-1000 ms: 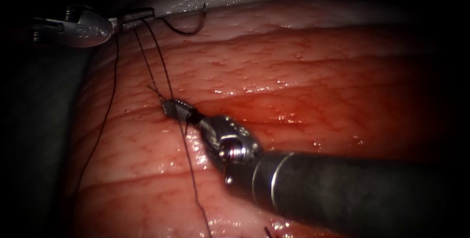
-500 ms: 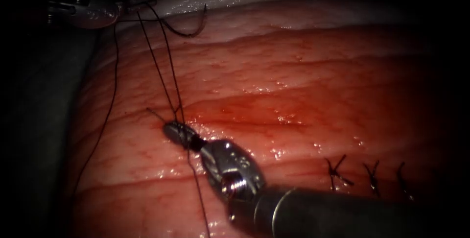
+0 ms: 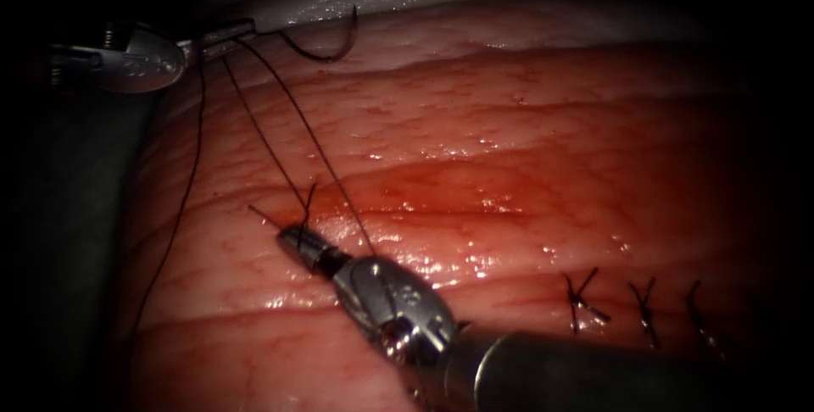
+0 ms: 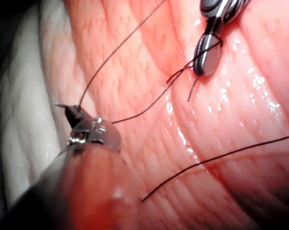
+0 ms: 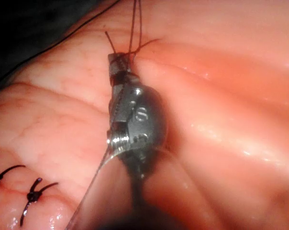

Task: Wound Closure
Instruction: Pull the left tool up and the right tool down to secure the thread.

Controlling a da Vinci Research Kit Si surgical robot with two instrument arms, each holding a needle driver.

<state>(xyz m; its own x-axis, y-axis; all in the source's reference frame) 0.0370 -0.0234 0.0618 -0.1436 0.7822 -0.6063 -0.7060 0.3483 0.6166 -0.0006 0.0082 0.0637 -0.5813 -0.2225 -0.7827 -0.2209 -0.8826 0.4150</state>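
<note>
My left tool [image 3: 225,36] is at the far upper left, shut on the thread, with the curved needle [image 3: 318,54] lying free beyond the jaws. The needle is out of the tissue [image 3: 526,115], arcing over its far edge with the tip up. Two strands of thread [image 3: 271,136] run from those jaws down to my right tool [image 3: 292,241], left of the finished stitches. The thread is wrapped around the right jaws, which are shut on its short end [image 3: 259,211]. The left wrist view has the left tool [image 4: 73,112] and the looped right jaws [image 4: 205,56]. The right tool [image 5: 118,62] holds that short end.
Three tied stitches [image 3: 585,297] with cut ends sit on the right, two of them also in the right wrist view [image 5: 32,196]. Red fluid [image 3: 441,196] pools in a fold mid-tissue. A loose strand [image 3: 182,208] hangs down the left edge.
My right tool has drawn back toward the lower front with the thread's short end, and the two strands have stretched longer. Its shaft dropped, uncovering the stitches. The left tool shifted slightly.
</note>
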